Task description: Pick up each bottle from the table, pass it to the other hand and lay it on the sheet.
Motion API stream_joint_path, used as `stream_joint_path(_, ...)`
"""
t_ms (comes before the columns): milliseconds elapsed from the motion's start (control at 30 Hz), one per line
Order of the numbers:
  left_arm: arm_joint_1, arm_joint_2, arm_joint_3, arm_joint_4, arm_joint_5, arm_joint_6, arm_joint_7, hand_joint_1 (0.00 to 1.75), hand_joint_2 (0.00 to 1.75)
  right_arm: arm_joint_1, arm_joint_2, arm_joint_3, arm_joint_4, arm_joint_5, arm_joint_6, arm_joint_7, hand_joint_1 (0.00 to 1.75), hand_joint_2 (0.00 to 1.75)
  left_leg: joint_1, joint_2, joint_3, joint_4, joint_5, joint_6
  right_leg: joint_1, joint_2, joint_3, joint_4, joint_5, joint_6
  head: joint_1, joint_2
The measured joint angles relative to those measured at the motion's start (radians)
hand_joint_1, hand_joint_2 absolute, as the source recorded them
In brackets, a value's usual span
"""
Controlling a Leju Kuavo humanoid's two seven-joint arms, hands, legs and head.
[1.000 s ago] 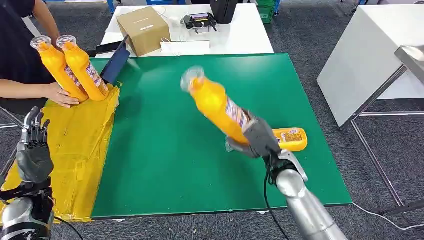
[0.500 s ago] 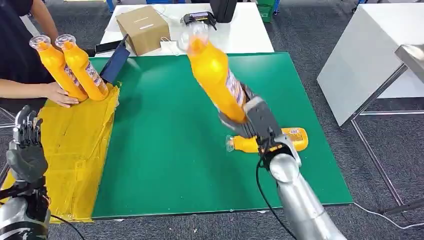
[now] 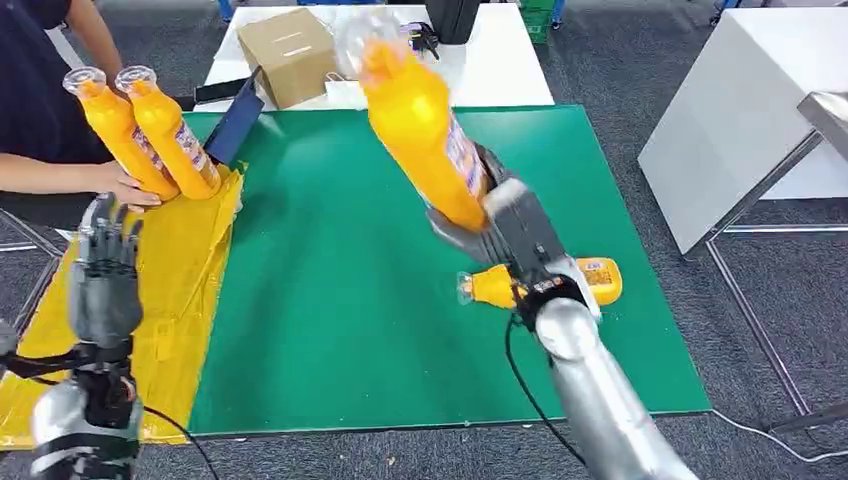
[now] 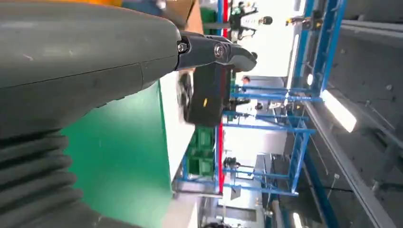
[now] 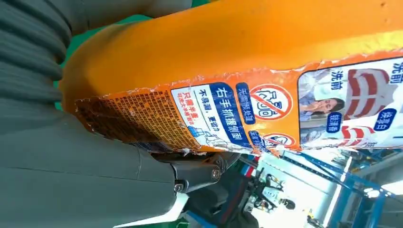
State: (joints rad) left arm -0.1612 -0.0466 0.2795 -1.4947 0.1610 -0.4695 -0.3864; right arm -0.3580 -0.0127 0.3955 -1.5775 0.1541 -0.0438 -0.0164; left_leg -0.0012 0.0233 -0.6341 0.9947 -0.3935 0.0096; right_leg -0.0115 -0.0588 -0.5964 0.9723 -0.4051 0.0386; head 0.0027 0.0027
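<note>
My right hand [image 3: 512,235] grips the lower body of an orange bottle [image 3: 415,115] with a clear cap, held high over the green mat [image 3: 330,290], cap tilted away and to the left. Up close, its printed label [image 5: 266,109] sits against my fingers. Another orange bottle [image 3: 590,280] lies flat on the mat behind my right wrist. My left hand [image 3: 103,280] is raised over the yellow sheet [image 3: 160,300], fingers apart, holding nothing. Two more orange bottles [image 3: 150,135] lean at the sheet's far end, steadied by a person's hand [image 3: 125,187].
A person in dark clothes [image 3: 40,90] stands at the far left. A white table [image 3: 490,60] behind the mat carries a cardboard box [image 3: 288,45] and dark devices. A white cabinet [image 3: 745,120] stands to the right. Grey carpet surrounds the tables.
My right hand has lifted the bottle higher and tipped it more upright, uncovering the bottle lying on the mat. My left hand has shifted right, toward the mat.
</note>
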Motion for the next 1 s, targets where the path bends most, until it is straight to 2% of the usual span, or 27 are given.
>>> stream_joint_path(100, 0.032, -0.018, -0.081, -0.061, 0.021, 0.043, 0.008, 0.00, 1.75, 0.062, -0.029, -0.021, -0.048, 0.003, 0.019, -0.008, 1.75, 1.75, -0.002, 0.002, -0.001, 0.000, -0.002, 0.002, -0.002, 0.001, -0.002, 0.000, 0.001, 0.001, 0.000, 0.000)
stream_joint_path(300, 0.050, -0.043, -0.188, -0.130, 0.074, 0.051, 0.012, 0.00, 1.75, 0.108, -0.057, -0.039, -0.080, 0.024, 0.048, -0.016, 1.75, 1.75, -0.003, 0.002, -0.001, 0.000, -0.002, 0.002, -0.002, 0.001, -0.002, 0.000, 0.000, 0.001, -0.001, 0.000)
stream_joint_path(500, 0.053, -0.048, -0.285, -0.162, 0.104, 0.060, 0.025, 0.00, 1.75, 0.093, -0.045, 0.012, -0.059, 0.068, 0.090, 0.008, 1.75, 1.75, -0.003, 0.002, 0.000, 0.000, -0.002, 0.002, -0.002, 0.001, -0.001, 0.000, 0.000, 0.001, -0.001, 0.000)
stream_joint_path(1000, 0.082, -0.055, -0.435, -0.180, 0.206, -0.018, 0.077, 0.00, 1.75, -0.001, 0.000, 0.157, 0.023, 0.080, 0.117, 0.045, 1.75, 1.75, -0.003, 0.002, -0.001, 0.000, -0.002, 0.002, -0.002, 0.001, -0.001, 0.000, 0.000, 0.001, -0.001, 0.000)
